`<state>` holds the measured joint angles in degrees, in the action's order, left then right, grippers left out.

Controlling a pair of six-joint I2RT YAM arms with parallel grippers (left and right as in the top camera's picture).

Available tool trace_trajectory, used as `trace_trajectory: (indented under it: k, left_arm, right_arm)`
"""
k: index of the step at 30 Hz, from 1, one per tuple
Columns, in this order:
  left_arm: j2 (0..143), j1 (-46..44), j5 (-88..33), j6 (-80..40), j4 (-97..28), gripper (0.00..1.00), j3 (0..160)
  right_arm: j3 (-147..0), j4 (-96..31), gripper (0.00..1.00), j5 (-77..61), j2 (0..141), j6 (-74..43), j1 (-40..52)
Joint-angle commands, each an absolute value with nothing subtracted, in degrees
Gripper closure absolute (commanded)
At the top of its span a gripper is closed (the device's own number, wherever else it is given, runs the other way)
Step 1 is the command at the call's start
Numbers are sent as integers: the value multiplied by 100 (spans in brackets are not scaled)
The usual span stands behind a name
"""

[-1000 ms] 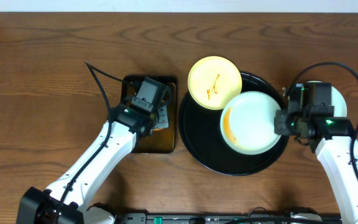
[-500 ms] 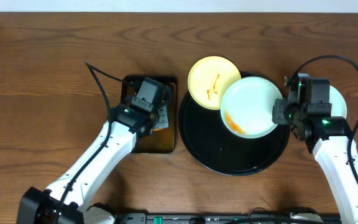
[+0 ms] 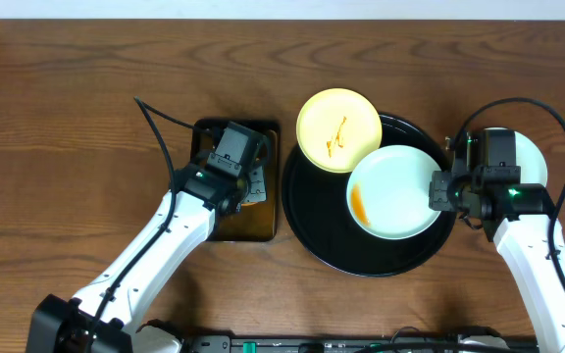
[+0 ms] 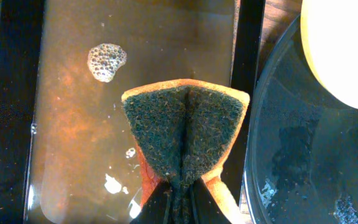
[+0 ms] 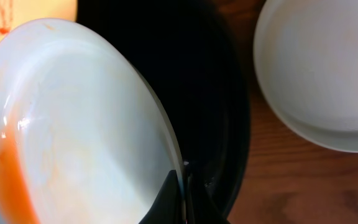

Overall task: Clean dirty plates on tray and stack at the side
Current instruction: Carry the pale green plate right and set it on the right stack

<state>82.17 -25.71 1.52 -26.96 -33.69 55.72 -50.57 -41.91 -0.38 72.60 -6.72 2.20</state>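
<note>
Holding the mint-white plate by its rim, the right end effector is clamped on the edge nearest it, and the plate appears tilted above the black tray. An orange-red sauce streak runs along the plate's side farthest from that end effector; the rest of the surface looks pale and glossy. Beyond the held plate, the yellow plate overlaps the tray rim, its red squiggle uncleaned. Behind the right end effector, a white plate rests on the desk with no smear visible, so one plate appears finished and two remain. The left end effector pinches a folded scouring sponge above the brown pan of soapy water.
</note>
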Motion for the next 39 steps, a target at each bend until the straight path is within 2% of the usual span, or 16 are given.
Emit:
trace_trajectory:
  k: [1,9,16,25,35,39]
  left_arm:
    - [8165,-2552,217,-2639,-3382,92,5551]
    - [8165,-2552,222,-2637,-3378,92,5551]
    - [8165,-2552,228,-2574,-3378,92,5551]
    - [8165,-2552,244,-2565,-3380,92,5551]
    - [8165,-2552,244,-2565,-3380,92,5551]
    - [8165,-2550,244,-2567,-3380,92,5551]
  right_arm:
    - [-5146,-3994,99,340,7231,-624,279]
    - [-5485,-3927,99,1323,7225,-303,639]
    - [-5653,-3863,99,3242,7225,-183,1691]
    - [-5653,-3094,99,5621,7227,823,3258]
    - [-5653,-1826,99,6366,7227,2714,3931]
    - [-5653,-1667,99,6386,7227,2947,3942]
